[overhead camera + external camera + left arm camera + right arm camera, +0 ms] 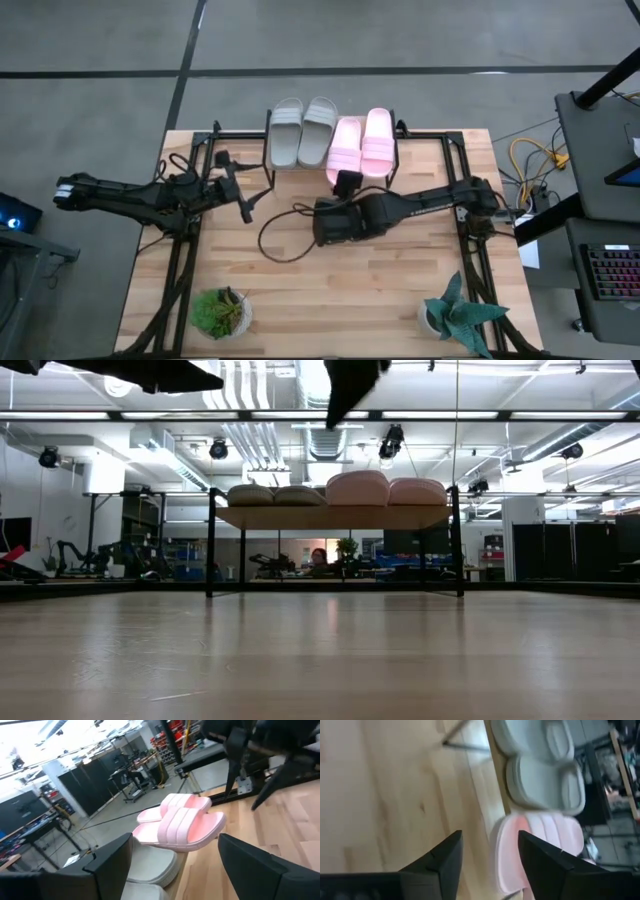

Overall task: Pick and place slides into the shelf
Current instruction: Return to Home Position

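Slides (318,125) lying four in a row on top of the shelf (335,517), straps up, at the far edge of the table (300,290). Grey pair (286,135) sitting toward the left arm's side, pink pair (378,140) beside it toward the right arm's side. From table height, all four rounded ends showing above the wooden plank, between the black legs. Right gripper (489,840) hovering over the table just in front of the pink pair, fingers partly spread and gripping nothing. Left gripper (175,842) hanging over the table off the grey end of the shelf, near it but apart, fingers likewise spread and gripping nothing. Two potted plants (220,312) standing along the near edge of the table, well apart from the shelf.
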Robot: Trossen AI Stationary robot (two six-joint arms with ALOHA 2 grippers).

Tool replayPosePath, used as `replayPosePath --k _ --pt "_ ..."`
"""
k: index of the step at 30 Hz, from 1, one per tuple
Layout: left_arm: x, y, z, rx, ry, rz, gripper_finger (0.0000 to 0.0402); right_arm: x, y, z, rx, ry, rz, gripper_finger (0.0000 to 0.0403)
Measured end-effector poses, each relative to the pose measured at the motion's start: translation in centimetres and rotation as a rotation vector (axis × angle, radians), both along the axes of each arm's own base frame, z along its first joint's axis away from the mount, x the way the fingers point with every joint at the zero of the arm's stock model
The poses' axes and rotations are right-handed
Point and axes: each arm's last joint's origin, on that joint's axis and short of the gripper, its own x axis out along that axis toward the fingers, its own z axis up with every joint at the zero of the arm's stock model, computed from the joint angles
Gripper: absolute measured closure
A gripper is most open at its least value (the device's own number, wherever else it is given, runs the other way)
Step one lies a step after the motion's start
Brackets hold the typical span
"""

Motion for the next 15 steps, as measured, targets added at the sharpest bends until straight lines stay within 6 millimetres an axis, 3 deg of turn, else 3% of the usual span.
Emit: replayPosePath --k 6,10,15 --pt "0.0 -0.5 0.1 -0.024 -0.015 -0.089 0.0125 -1.9 4.7 3.3 -0.070 -0.164 0.074 0.0269" --pt "-0.2 -0.8 0.1 -0.049 -0.030 -0.124 0.0125 -5.9 8.2 5.3 -0.086 -0.291 0.118 0.0324" --pt "-0.3 -1.0 0.3 -0.051 -0.043 -0.136 0.0125 -11.5 11.9 4.9 0.008 -0.424 0.243 0.0388"
